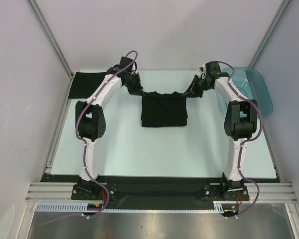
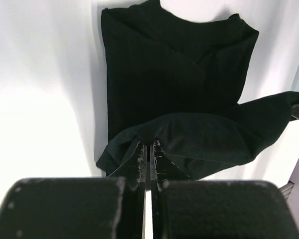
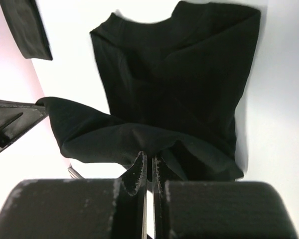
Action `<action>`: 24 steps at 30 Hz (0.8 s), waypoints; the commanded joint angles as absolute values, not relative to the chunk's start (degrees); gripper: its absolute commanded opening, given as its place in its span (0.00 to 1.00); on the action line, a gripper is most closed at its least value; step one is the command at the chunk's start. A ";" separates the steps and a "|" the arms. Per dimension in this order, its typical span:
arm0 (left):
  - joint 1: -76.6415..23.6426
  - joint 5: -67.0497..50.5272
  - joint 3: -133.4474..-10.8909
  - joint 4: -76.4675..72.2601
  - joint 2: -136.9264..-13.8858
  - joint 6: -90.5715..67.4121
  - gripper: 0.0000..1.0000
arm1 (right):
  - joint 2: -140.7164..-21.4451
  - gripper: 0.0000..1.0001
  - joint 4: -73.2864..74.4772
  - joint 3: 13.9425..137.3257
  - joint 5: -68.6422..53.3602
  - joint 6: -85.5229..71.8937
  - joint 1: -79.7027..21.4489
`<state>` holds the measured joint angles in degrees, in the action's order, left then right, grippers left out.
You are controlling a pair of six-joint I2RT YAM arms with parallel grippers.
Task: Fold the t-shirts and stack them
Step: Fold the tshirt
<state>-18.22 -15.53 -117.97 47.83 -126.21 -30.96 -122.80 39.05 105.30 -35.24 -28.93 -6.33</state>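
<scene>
A black t-shirt lies partly folded in the middle of the table, sleeves turned in. Its far edge is lifted off the table and stretched between the two grippers. My left gripper is shut on the left end of that raised edge, and in the left wrist view the cloth bunches right at the gripper's tips. My right gripper is shut on the right end, and the fabric drapes over the gripper's tips. A second t-shirt, folded flat, rests at the far left corner.
A translucent teal tray stands at the far right, close behind the right arm. White walls and metal posts enclose the table on the left, back and right. The folded shirt shows at the top left of the right wrist view.
</scene>
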 commanded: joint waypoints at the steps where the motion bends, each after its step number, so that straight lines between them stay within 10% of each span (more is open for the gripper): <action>1: -17.40 -20.82 -121.03 42.56 -128.49 -30.67 0.01 | -125.32 0.00 36.75 108.98 -37.79 -29.88 -5.80; 24: -14.94 -24.87 -131.75 29.45 -143.52 -38.58 0.01 | -139.38 0.00 30.41 120.93 -37.71 -35.06 -1.67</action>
